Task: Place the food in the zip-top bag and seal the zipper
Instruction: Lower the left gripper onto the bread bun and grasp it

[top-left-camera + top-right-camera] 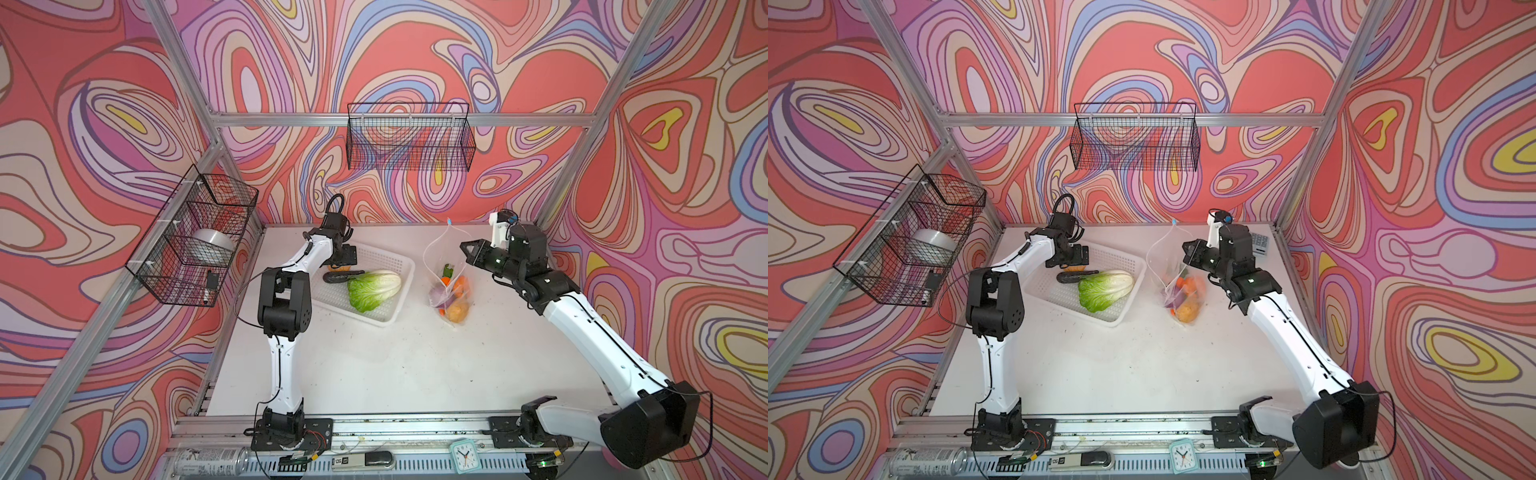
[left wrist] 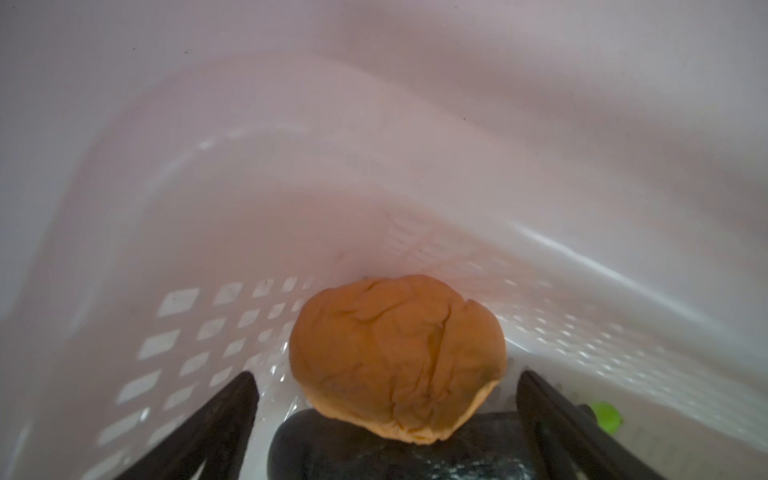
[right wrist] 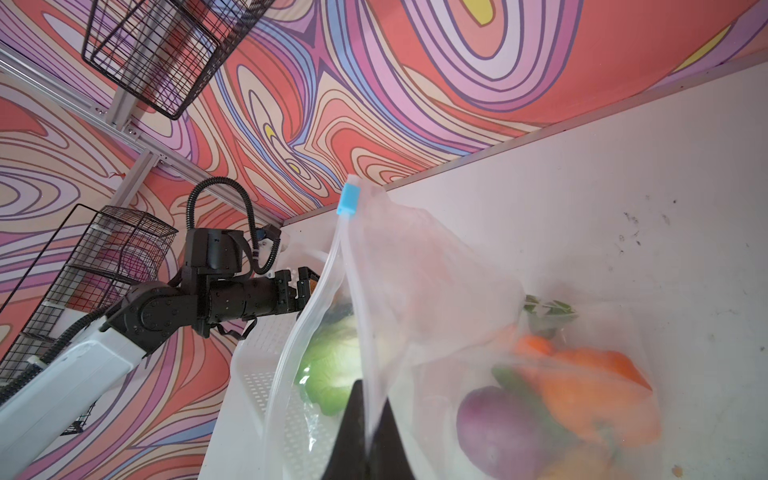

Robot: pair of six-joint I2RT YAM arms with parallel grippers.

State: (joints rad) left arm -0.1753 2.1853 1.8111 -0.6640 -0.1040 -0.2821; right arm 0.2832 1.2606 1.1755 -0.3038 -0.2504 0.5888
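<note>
Our left hand is spread wide inside the white basket, one finger on each side of a round orange bread bun. That piece sits partly on the dark eggplant, in the basket's far corner. The napa cabbage lies in the basket nearer the bag.

Our right hand is pinched shut on the zip-top bag, holding one edge of its mouth up off the tabletop. The bag stands just beside the basket. A purple onion and a carrot are already inside, and the blue slider sits at the raised end of the zipper.

We see three risks from here:

- **The round piece:** it rests on a curved eggplant, so an off-centre squeeze could roll it away. A finger could also catch the eggplant or the basket wall.
- **The bag:** only a thin fold of film is pinched. It could slip out, and the mouth would then sag shut.
- **The cabbage:** it looks bulky against that opening and may jam there.
</note>
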